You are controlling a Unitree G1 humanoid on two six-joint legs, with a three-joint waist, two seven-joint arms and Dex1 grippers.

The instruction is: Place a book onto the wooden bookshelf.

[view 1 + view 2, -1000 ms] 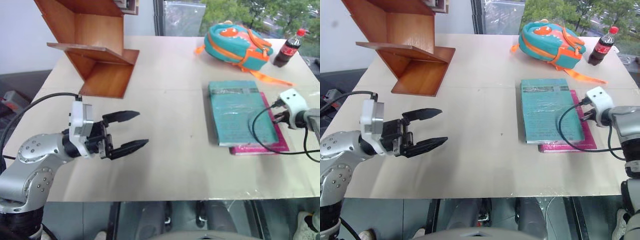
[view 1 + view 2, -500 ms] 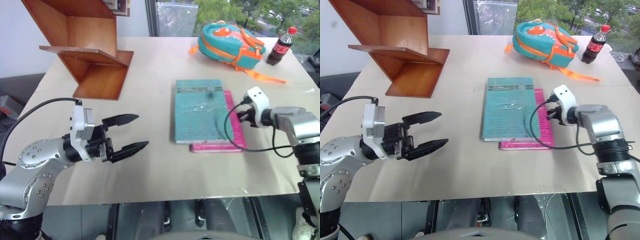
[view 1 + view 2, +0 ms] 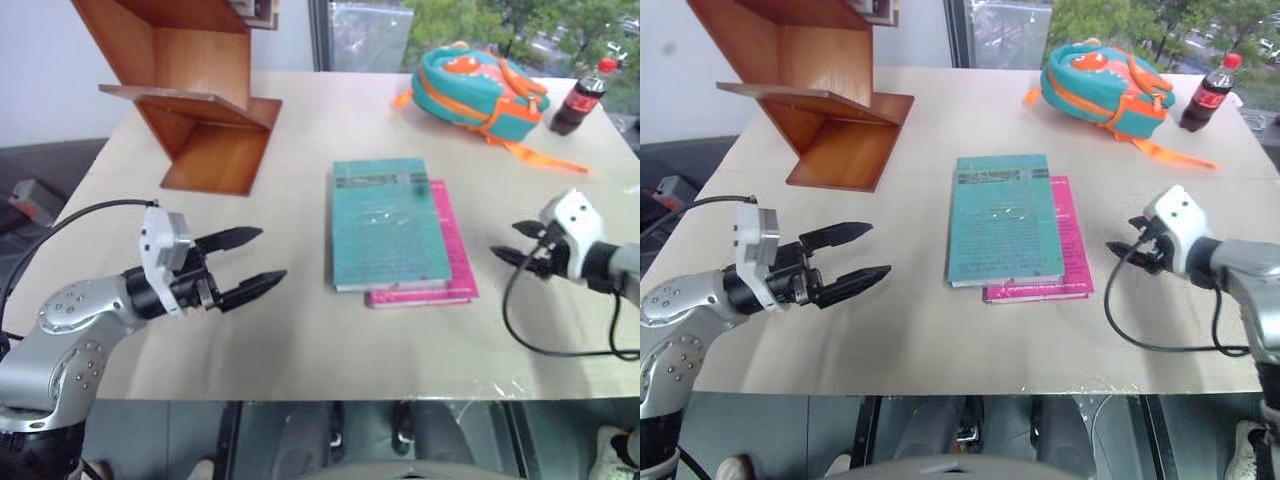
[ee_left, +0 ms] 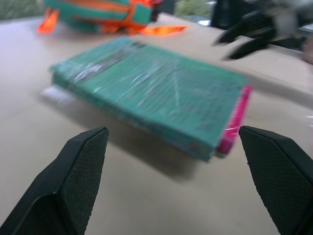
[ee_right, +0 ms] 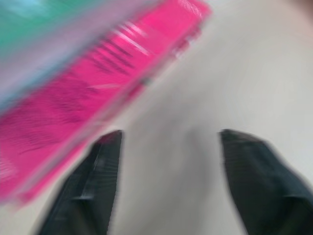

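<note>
thin teal-green glossy book (image 3: 388, 224) lies flat mid-desk, stacked on a magenta-pink book (image 3: 452, 262). reddish-brown zigzag wooden bookshelf (image 3: 196, 96) stands at the beige desk's (image 3: 300, 340) far left corner. left gripper (image 3: 250, 263) jaws released, empty, left of the books. right gripper (image 3: 512, 243) jaws released, empty, just right of them.

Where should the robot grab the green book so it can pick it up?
Probably the left long edge of the book, coming in level from the left gripper side. It lies flat on the pink book, overhanging it there, leaving a gap for a finger underneath.
</note>
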